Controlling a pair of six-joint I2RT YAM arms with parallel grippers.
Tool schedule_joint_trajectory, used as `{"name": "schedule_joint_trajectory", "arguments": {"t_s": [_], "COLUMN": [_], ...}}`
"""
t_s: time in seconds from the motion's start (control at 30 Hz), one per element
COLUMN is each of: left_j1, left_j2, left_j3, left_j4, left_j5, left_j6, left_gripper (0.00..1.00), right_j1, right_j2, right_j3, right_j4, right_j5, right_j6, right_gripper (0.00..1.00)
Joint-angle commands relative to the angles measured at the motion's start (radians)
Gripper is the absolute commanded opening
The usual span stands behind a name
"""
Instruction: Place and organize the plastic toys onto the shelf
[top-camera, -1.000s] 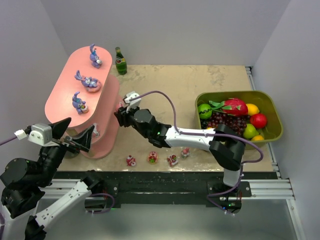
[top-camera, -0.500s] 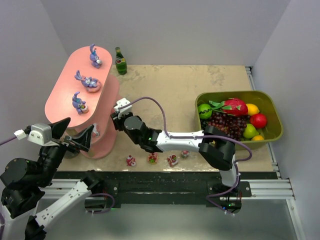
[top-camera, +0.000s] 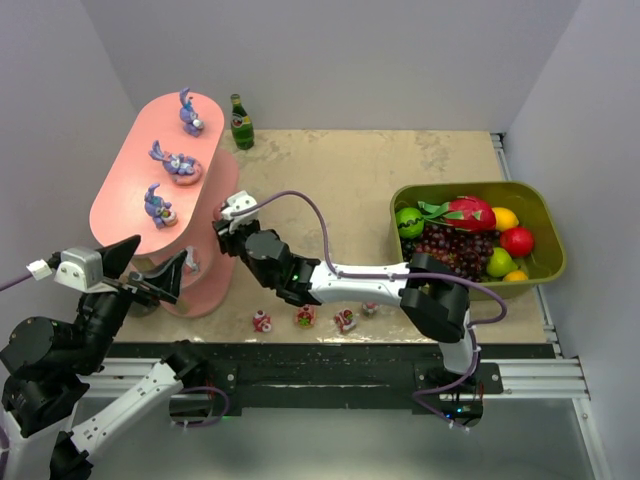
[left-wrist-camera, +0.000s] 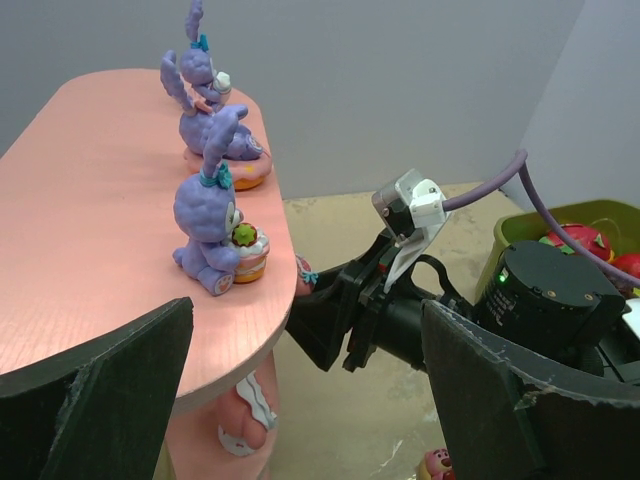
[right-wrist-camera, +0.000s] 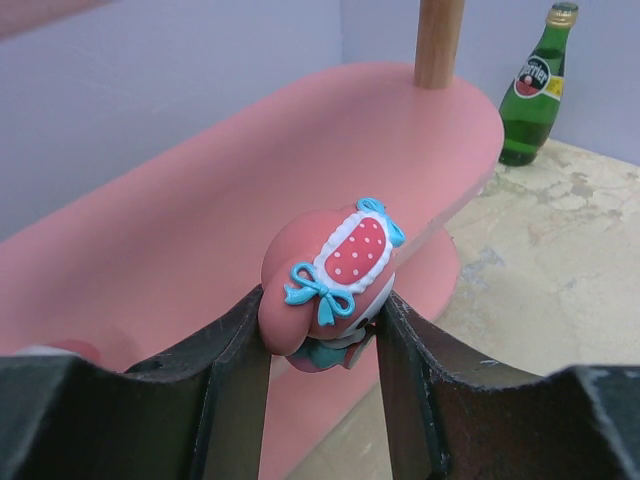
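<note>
**While a pink toy is hanging at the shelf, the left gripper is gaping wide**

While the arm bases are sitting at the near edge, the left gripper (top-camera: 150, 265) is hovering at the near left with its jaws spread fully apart and nothing between them, just in front of the shelf (top-camera: 120, 200). Four loose toys (top-camera: 305, 316) are lying in a short row on the surface (top-camera: 350, 170) close to the near edge, between the two bases. Slightly farther in, the right gripper (right-wrist-camera: 322, 345) is reaching leftward across the surface and clamping a pink toy (right-wrist-camera: 335, 270) with a dotted red patch and blue bows between its fingers. It is holding that toy just beside the shelf's right edge, below the rim of the top tier; whether the toy is touching the shelf cannot be told. On the top tier, three purple bunny toys (top-camera: 178, 163) are standing in a line running near to far. At the right, an olive tub (top-camera: 545, 225) is holding fake fruit (top-camera: 455, 240). A green bottle (top-camera: 241, 122) is standing upright at the far end of the shelf.
</note>
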Motion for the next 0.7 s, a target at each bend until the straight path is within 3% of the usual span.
{"name": "schedule_joint_trajectory", "arguments": {"t_s": [0.0,0.57,0.67], "left_j1": [0.003,0.003,0.003], "left_j2": [-0.013,-0.020,-0.021], "left_j3": [0.032,0.066,0.067], "left_j4": [0.012,-0.010,-0.008], "left_j5": [-0.003,0.010,0.009], "left_j6": [-0.013,-0.013,-0.012], "left_gripper": [0.99,0.99,1.00], "right_j1": [0.002,0.002,0.002], "right_j2": [0.023,0.138,0.155], "right_j3": [0.082,0.173,0.187], "right_j4": [0.070,0.059,0.053], "right_j5": [0.009,0.002,0.010], "right_j6": [-0.024,-0.045,-0.049], "right_gripper": [0.00,0.00,0.04]}}
